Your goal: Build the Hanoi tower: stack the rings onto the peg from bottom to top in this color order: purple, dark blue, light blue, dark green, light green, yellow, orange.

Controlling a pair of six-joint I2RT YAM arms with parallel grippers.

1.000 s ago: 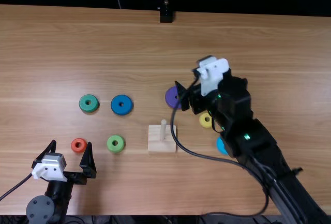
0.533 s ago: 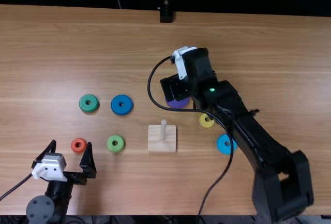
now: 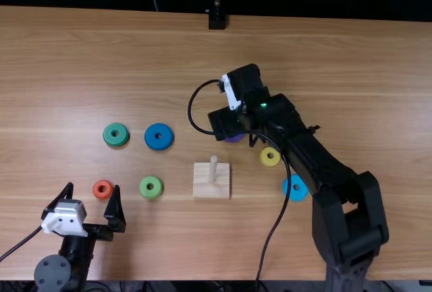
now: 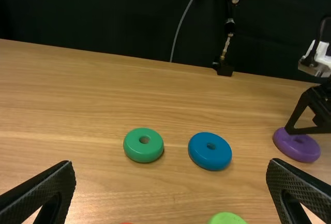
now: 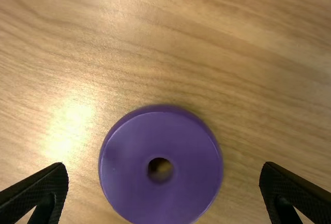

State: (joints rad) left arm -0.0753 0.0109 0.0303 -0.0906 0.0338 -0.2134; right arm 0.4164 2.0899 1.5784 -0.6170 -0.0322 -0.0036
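My right gripper [image 3: 233, 129] is over the purple ring [image 3: 233, 138], partly covering it. In the right wrist view the purple ring [image 5: 161, 167] lies flat between the spread fingers of my right gripper [image 5: 163, 190], touching neither. At the lower left, my left gripper [image 3: 93, 201] stands open near the orange ring [image 3: 102, 189]; the left wrist view shows my left gripper [image 4: 170, 188] with nothing held. The wooden base [image 3: 211, 189] carries a bare peg [image 3: 212, 169].
Flat on the table [image 3: 135, 49] lie the dark green ring [image 3: 116, 135], dark blue ring [image 3: 158, 137], light green ring [image 3: 151, 187], yellow ring [image 3: 270, 156] and light blue ring [image 3: 295, 188]. The right arm's cable hangs right of the base.
My right arm has swung leftward and its gripper has turned over the purple ring, uncovering the light blue and yellow rings. The left arm has kept still.
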